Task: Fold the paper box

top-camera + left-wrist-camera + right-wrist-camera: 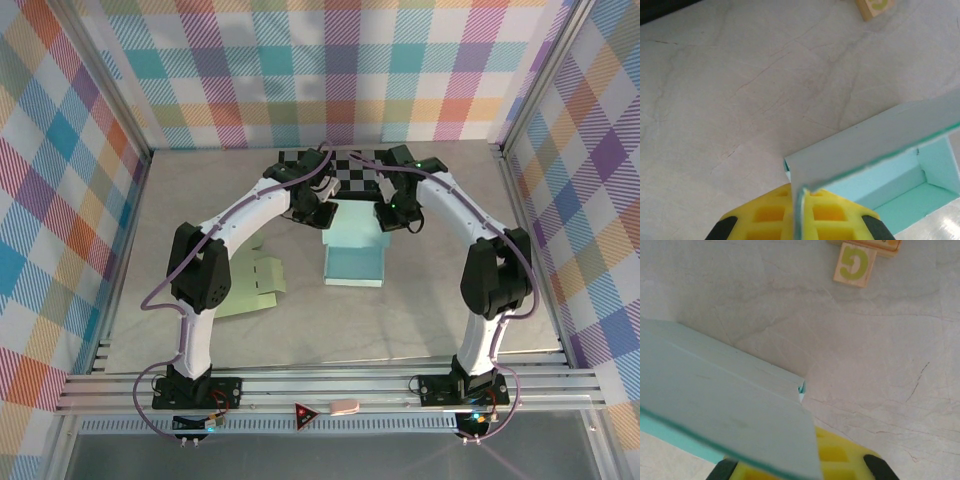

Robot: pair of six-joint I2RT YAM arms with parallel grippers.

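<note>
You have the paper box (355, 262) at the centre of the desk (440, 300), just below the checkered board (352, 165) in the overhead frame. Both arms bend inward to meet at its far end. That mirrored reach looks deliberate: with one arm at each corner of the same raised panel, you can turn it over without skewing it.

In the left wrist view your left fingers (765, 217) are closed, and the thin edge of the pale teal panel runs straight down between the yellow pads at the bottom centre of the frame. The panel rises from the box wall, and the open, deeper teal interior shows at the lower right. Pinching at the very corner leaves the crease free to bend.

In the right wrist view your right fingers (840, 457) are closed too, low in the frame. The panel sweeps in from the left, ends at the pads and hides most of one of them, so I judge that it is gripped.

A wooden block (855, 264) with a green figure lies at the top of that frame, well apart from the box and out of the fold's way. A flat pale green sheet (250, 288) lies left of the box, partly under the left arm.

I judge the fold to be partway done, with the panel held up and not yet tucked.
</note>
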